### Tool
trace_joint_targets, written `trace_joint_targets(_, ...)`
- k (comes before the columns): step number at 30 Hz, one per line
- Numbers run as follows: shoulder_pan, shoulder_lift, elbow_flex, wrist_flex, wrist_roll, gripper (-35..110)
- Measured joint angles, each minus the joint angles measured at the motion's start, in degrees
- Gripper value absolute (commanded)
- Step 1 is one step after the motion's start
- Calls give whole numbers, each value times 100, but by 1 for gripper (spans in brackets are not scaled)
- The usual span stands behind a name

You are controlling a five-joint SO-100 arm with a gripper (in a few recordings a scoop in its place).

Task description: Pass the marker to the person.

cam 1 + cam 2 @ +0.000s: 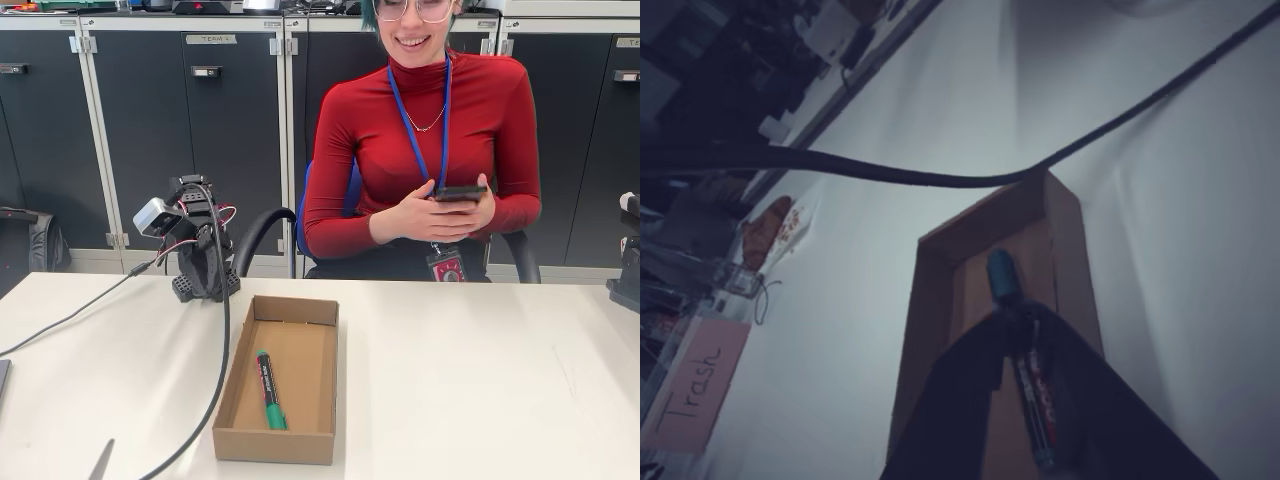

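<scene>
Dark gripper [1015, 325] low in the wrist view. Hard to tell if the jaws are shut or a bit apart. Holding nothing. Just past the tips, the marker [1025, 370], lying flat in the box [930, 300], green cap toward the far end.

In the fixed view, arm [200, 245] folded up behind the box [275, 445], well apart from the marker [269, 390]. Black cable [222, 340] running along the box's left side. White table [480, 380] under it all. Behind the table, the person [420, 130], sitting, both hands on a phone [460, 192].
</scene>
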Motion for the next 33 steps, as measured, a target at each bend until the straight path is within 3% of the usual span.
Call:
trace_joint_targets(15,-299,1283,316,3393,1063,-4)
trace_joint_targets(33,-404,1292,580,3929,729,-5)
